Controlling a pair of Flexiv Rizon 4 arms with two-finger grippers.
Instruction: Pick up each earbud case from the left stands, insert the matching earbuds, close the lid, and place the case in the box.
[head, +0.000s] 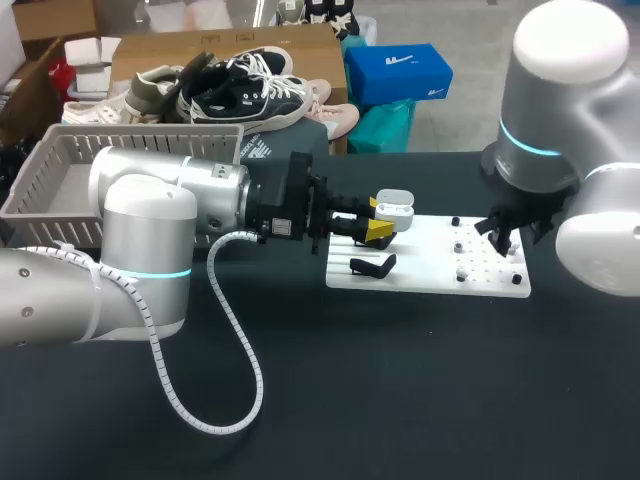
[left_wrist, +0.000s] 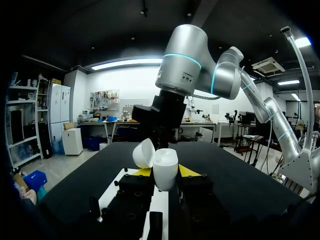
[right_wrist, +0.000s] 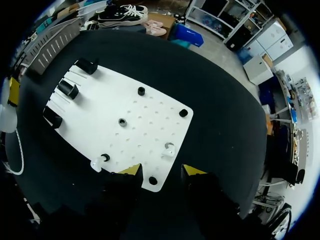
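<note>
black worktop (head: 400, 380) carries a white board (head: 430, 282), and a pale slatted basket (head: 40, 185) stands at its far left corner, behind the left arm.

the left gripper (head: 378, 218) lies level over the board's left end. its fingers are clamped on the white earbud case (head: 396, 212), one yellow tip against each side. in the left wrist view the case (left_wrist: 165, 170) stands upright between the fingers (left_wrist: 142, 172) of the left gripper (left_wrist: 165, 173), and its lid (left_wrist: 143, 152) is swung open to one side. the case is held off the board, above the black stands (head: 372, 265). one stand lies just below the fingers, clear of them.

the right gripper (head: 505, 233) hangs over the board's right end, pointing down. in the right wrist view the right gripper (right_wrist: 161, 172) has its fingers (right_wrist: 131, 171) apart, with only the board's near edge between them. ahead of these fingers the board (right_wrist: 145, 107) shows black pegs (right_wrist: 141, 91) spread across its holes. three black stands (right_wrist: 67, 89) sit in a row at its far end. two small white pieces (right_wrist: 169, 148) lie close ahead of the fingertips, one beside a peg near the board's corner. i cannot tell whether they are earbuds.
</note>
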